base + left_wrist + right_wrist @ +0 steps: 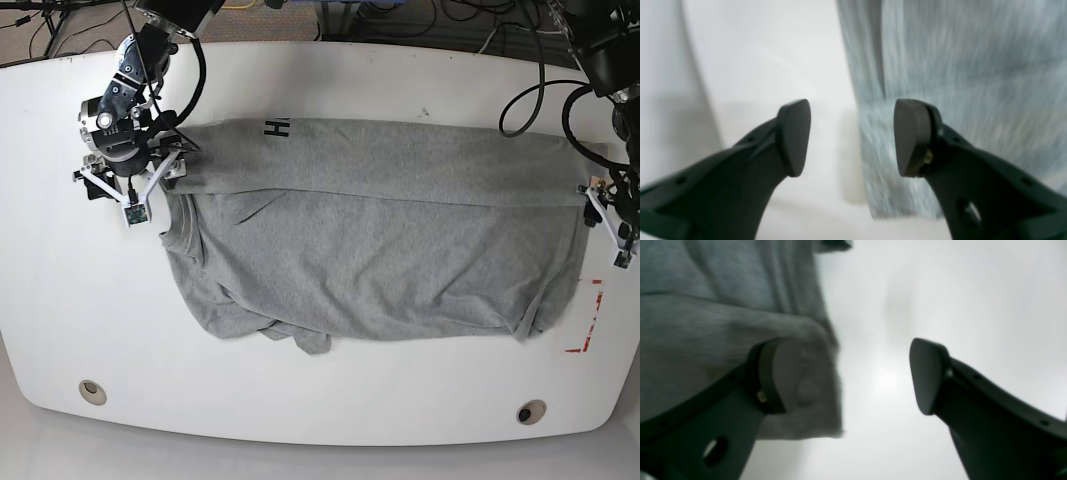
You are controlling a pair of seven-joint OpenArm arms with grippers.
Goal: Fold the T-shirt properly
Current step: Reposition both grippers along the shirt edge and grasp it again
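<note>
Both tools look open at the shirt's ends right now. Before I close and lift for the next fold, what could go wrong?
1. The right tool straddles only the T-shirt edge; closing may catch a thin sliver that slips.
2. The left tool likewise sits at the hem edge, one finger over bare table, so it may pinch only a little.
3. The lower hem is bunched and wrinkled in the base view; folding now could trap creases.

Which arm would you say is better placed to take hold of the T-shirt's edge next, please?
Probably the right gripper: one of its open fingers already overlaps the T-shirt edge. The left gripper straddles the edge too, but is less open.
</note>
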